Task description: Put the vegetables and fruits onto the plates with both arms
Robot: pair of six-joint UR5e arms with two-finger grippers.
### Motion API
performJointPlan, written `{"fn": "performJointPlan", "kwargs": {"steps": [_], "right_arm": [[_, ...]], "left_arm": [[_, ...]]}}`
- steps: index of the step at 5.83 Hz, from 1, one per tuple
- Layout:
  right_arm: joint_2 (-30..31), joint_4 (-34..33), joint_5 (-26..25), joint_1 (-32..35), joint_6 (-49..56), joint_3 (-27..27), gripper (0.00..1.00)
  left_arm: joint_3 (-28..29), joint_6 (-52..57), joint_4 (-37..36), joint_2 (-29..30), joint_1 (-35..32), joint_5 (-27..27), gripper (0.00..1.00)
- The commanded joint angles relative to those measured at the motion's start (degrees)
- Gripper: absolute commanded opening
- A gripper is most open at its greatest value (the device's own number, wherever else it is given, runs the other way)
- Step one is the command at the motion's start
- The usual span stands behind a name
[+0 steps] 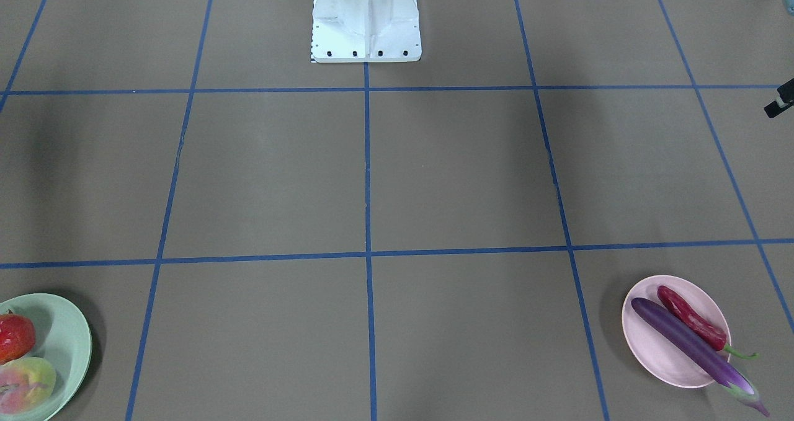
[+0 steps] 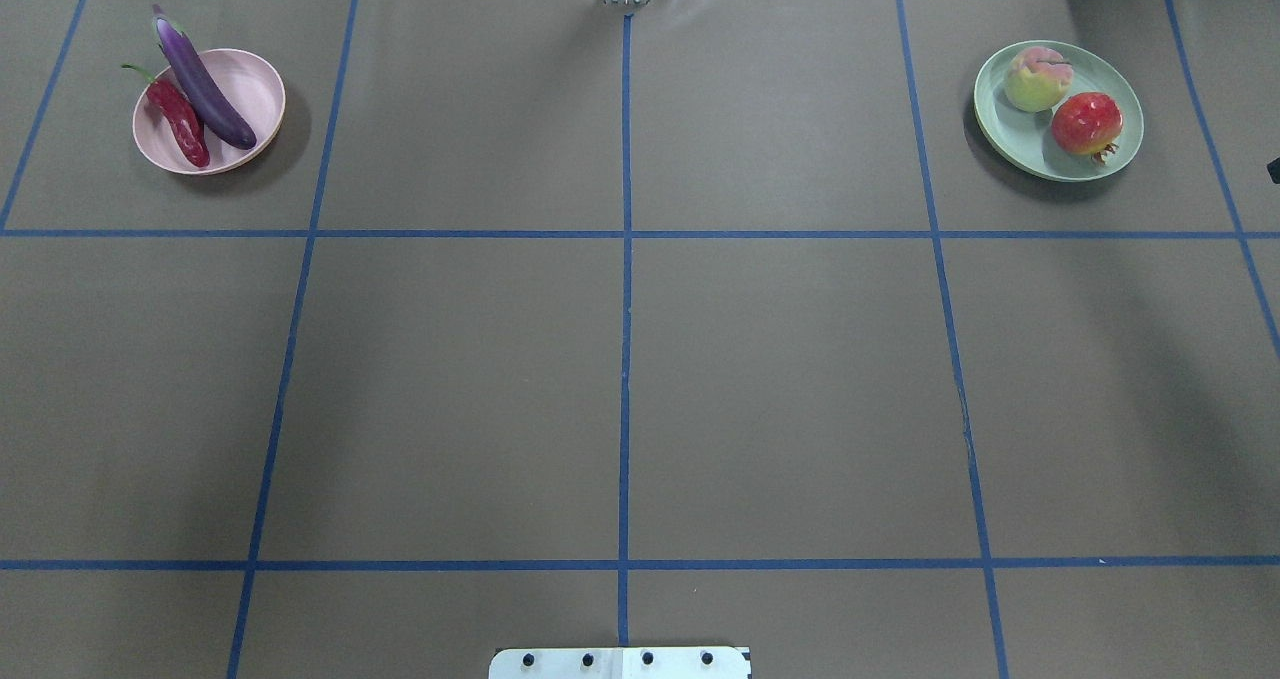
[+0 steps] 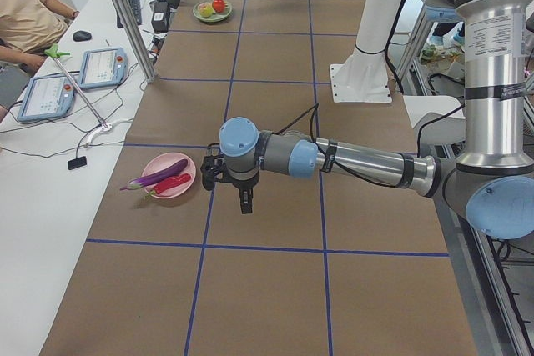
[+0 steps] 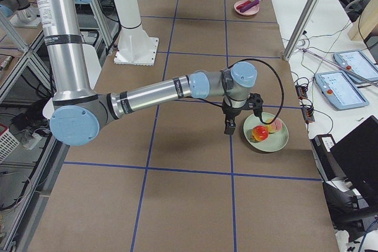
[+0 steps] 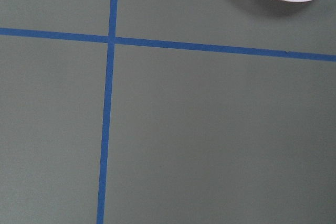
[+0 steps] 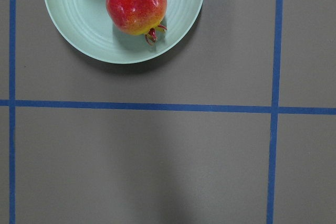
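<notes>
Silver left arm (image 3: 367, 162) and right arm (image 4: 150, 94) bear light-blue caps (image 3: 240, 136).

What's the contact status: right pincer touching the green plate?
Apart. The overhead view shows the green plate whole, with nothing on its rim; the right side view shows the right pincer hanging beside it, clear of the rim.

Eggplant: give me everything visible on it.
The eggplant is long, slim and glossy purple, smooth like plastic, with a pale calyx and a short stem at one end. It lies flat and diagonally across the pink plate. The calyx end overhangs the rim above the brown table, and the rounded tip sits inside the dish. The red chili lies alongside it, seemingly touching. It looks whole.
</notes>
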State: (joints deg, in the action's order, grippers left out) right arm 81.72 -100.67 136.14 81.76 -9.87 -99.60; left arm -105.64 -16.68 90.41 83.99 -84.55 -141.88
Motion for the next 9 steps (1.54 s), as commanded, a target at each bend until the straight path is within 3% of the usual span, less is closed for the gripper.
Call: {"fn": "performJointPlan", "kwargs": {"steps": [1,3,9], "right_arm": [[-0.9,-0.1,-0.3,-0.5,0.0,-0.1,1.0],[-0.2,-0.3,0.1,-0.2,-0.1,-2.3,1.0],[-0.9,-0.5,-0.6,-0.3,-0.1,-2.4,1.0]], "left_arm": [[-0.1,-0.4,0.2,-0.3,-0.3,-0.2,1.0],[0.4,-0.5,0.8,-0.2,-0.3,-0.1,1.0],[-0.6,-0.5,0.7,0.6,-0.3,0.6,1.0]]}}
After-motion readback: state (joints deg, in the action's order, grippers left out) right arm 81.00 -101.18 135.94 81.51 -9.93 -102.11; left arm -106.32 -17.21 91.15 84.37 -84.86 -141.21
